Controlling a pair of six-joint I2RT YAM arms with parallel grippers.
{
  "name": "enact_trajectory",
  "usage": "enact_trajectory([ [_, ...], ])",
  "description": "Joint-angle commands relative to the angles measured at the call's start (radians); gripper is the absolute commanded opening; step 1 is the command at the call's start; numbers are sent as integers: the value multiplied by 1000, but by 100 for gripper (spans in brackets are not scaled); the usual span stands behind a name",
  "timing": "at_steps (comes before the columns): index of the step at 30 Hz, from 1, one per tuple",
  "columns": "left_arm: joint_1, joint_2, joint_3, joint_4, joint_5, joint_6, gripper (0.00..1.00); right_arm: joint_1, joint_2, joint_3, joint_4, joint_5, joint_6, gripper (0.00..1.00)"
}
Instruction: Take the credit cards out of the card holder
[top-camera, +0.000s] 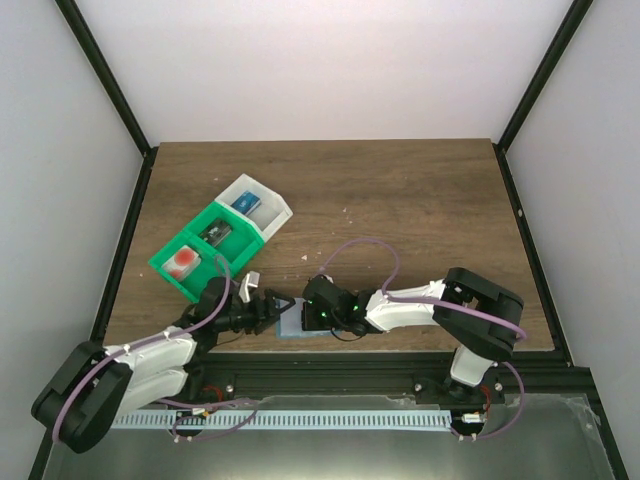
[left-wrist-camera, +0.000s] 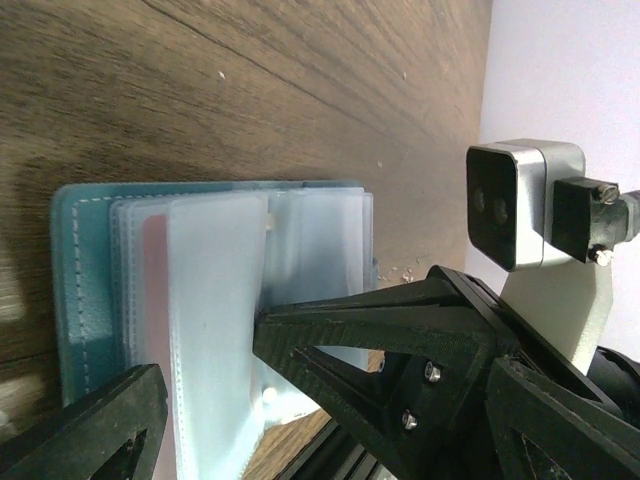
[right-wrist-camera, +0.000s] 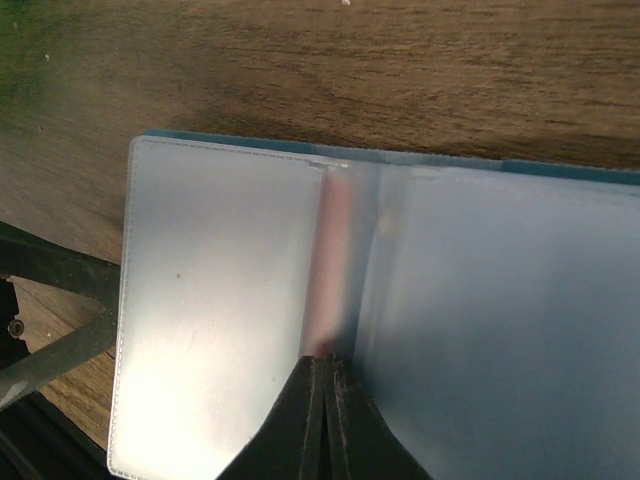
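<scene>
The blue-teal card holder (top-camera: 293, 324) lies open near the table's front edge, its pale translucent sleeves fanned out (left-wrist-camera: 215, 300) (right-wrist-camera: 215, 300). My right gripper (top-camera: 306, 318) reaches in from the right. Its jaws are shut (right-wrist-camera: 327, 368) at the end of a reddish credit card (right-wrist-camera: 332, 270) that shows edge-on between two sleeves. My left gripper (top-camera: 263, 310) is open (left-wrist-camera: 195, 385). One finger (left-wrist-camera: 380, 330) touches a sleeve's edge and the other finger (left-wrist-camera: 90, 430) is at the holder's near side. Another credit card with a red spot (top-camera: 182, 262) lies in the tray.
A green-and-white compartment tray (top-camera: 198, 220) stands at the back left and holds a blue item (top-camera: 245, 202) and a dark item (top-camera: 215, 232). The right wrist's camera (left-wrist-camera: 520, 205) hangs close above the holder. The table's front edge and a metal rail are just in front of the holder.
</scene>
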Motion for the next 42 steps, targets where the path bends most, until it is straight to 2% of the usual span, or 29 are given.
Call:
enact_trajectory([
  [1,-19,19,6,63,13,-12,89,9,30,-30,-49,13,6,0],
  [9,-51,13,23,67,9,-29,89,9,27,-34,-38,12,2,1],
  [20,-93,-7,38,97,-5,-69,89,8,-14,-82,58,-19,-19,0],
  [28,-113,16,38,148,-9,-100,89,8,-70,-118,104,-14,-24,6],
  [36,-128,54,60,187,-11,-116,89,8,-137,-187,192,-13,-31,6],
  [42,-141,114,80,283,-5,-149,89,8,-158,-196,194,-5,-34,10],
])
